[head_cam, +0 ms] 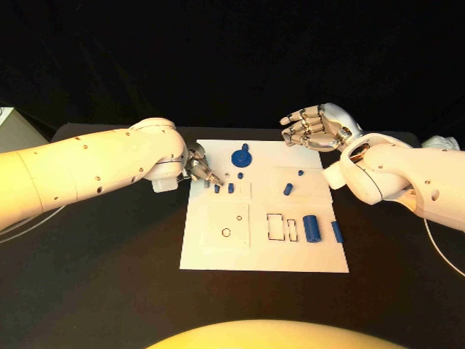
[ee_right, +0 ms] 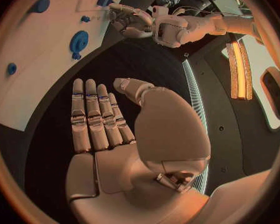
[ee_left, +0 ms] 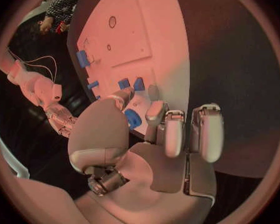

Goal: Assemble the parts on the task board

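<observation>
Left hand fingers are down at the near-left corner area of the white flat rectangular task board's far half, tips over two small blue upright pegs. In the left wrist view the fingers are apart, thumb reaching toward a small blue part on the board; I can't tell whether anything is actually pinched. Contact with the pegs isn't clear from here either.

Moving right across the board: a blue round disc with a stub handle lies near the far edge, just right of the left hand. Near it toward me, a short blue peg lies tilted, and a tiny blue piece sits further right. On the near half I see a small hole and an oval cut-out at left, two rectangular outlined slots in the middle, then a blue cylinder lying flat and a slimmer blue bar at the board's right edge.

Right hand is raised beyond the board's far-right corner, over the black tabletop. Its fingers are straight, side by side, thumb out, holding nothing.
</observation>
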{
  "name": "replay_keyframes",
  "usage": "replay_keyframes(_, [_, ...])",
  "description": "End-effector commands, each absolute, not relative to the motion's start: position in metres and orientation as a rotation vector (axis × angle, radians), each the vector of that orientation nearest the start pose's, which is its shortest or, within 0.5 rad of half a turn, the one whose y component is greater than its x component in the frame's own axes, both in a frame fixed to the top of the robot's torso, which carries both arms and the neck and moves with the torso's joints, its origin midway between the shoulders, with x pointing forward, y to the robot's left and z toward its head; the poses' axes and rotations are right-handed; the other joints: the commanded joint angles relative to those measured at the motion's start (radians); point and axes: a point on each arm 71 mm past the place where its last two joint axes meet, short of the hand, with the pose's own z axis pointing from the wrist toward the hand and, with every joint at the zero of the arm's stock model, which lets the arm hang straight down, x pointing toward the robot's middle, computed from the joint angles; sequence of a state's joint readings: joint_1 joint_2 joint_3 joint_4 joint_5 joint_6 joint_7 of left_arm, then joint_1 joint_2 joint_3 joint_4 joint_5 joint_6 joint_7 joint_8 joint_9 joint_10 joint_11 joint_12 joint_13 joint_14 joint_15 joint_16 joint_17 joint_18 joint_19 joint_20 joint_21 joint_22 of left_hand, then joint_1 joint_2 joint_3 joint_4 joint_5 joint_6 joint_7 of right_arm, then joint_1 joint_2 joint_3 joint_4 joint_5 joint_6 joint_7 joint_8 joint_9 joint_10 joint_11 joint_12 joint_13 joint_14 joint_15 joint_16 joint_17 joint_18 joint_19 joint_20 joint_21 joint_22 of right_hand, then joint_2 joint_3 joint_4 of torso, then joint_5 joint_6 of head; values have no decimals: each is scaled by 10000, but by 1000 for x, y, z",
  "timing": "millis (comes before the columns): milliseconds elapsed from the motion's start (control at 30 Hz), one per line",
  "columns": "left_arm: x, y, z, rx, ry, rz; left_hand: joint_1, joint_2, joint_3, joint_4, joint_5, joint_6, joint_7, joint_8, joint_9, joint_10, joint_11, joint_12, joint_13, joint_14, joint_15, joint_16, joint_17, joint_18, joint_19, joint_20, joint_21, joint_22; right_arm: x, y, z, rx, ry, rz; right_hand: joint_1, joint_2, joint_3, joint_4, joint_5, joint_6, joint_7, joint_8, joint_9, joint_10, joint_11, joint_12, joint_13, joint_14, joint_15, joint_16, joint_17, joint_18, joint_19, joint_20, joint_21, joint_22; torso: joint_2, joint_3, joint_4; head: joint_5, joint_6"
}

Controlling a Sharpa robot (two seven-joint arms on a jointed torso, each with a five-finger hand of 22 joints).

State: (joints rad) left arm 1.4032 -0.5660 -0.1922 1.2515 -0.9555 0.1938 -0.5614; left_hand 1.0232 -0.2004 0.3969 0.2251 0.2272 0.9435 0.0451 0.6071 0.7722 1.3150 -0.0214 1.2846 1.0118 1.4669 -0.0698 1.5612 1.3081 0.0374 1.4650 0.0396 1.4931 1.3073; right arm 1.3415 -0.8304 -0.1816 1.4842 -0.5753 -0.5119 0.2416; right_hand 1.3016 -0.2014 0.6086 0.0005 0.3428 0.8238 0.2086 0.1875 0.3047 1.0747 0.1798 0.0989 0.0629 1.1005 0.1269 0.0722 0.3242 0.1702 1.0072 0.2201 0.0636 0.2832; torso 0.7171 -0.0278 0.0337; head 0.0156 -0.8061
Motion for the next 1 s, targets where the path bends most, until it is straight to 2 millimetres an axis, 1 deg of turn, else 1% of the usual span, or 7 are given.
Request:
replay_keyframes(33, [536,160,-188,-1638,23244,-3670,99,-29,-20,79,-59,-17,47,-11,-6,-60,21,-39,25,971,-47,-38,2412,-86,358,-39,-57,1743,503,-216,-157,5006,15010,11157,-76,55,-34,-2,29,-64,402,-44,-9,-40,1,-51,-3,-37,4,-47,-11,111,5,80,-4,-13,0,3,-5,-9,13])
replay_keyframes(300, [534,158,-180,-2811,22779,-6057,234,-100,-313,396,-175,-183,108,-31,-3,-358,71,-311,-428,934,-13,-110,2299,-23,199,-21,-252,1547,503,-216,-157,5012,15007,11150,-79,59,-39,2,28,-60,405,-44,-9,-37,2,-52,-2,-35,4,-44,-21,113,9,83,-2,-36,4,0,5,-55,44])
replay_keyframes(567, [535,155,-172,-3534,21375,-8287,611,17,-1056,652,-212,-1030,454,-54,-23,-1993,401,-1456,-2345,532,273,-741,1364,265,-606,189,-1223,618,503,-217,-157,5020,15005,11140,-79,59,-39,2,28,-60,405,-44,-9,-37,2,-52,-2,-35,4,-44,-21,113,9,83,-2,-36,-11,6,13,-67,93])
replay_keyframes(600, [535,154,-172,-3507,21222,-8491,1084,146,-1010,612,-130,-1570,678,-241,-130,-3378,618,-2499,-3735,-239,472,-1740,59,618,-1759,338,-2592,-636,503,-217,-157,5021,15006,11139,-79,59,-39,2,28,-60,405,-44,-9,-37,2,-52,-2,-35,4,-44,-21,113,9,83,-2,-36,-12,7,10,-67,109])
replay_keyframes(700, [534,153,-171,-3350,20715,-8987,1843,321,-850,602,24,-2052,902,-424,-349,-3939,836,-2833,-3997,-1051,690,-2624,-1039,913,-2772,555,-3921,-1760,503,-217,-157,5031,15006,11127,-51,78,-28,-13,37,-57,404,-46,-9,-34,-1,-55,-1,-32,1,-38,-40,118,19,80,3,-74,-13,6,9,-77,138])
replay_keyframes(767, [534,153,-170,-2993,19972,-9339,2984,201,-129,386,0,-2500,1240,-799,-877,-4724,1200,-3820,-4771,-3058,998,-4715,-3489,1435,-4787,859,-6755,-4089,503,-217,-158,5044,15003,11108,-33,84,-21,-25,40,-55,402,-47,-9,-33,-2,-56,-1,-31,-2,-37,-47,119,24,78,5,-88,-15,2,19,-105,166])
replay_keyframes(1000, [530,144,-173,-949,17773,-9702,4479,-225,993,-524,-19,-2527,1307,-1080,-1766,-5276,1303,-4989,-5986,-4311,1107,-5529,-4798,1440,-4941,957,-7381,-4432,503,-219,-158,5058,14993,11074,-2,91,-9,-48,46,-53,397,-48,-9,-33,-5,-59,-2,-30,-6,-34,-59,120,32,75,9,-110,0,-7,11,-144,276])
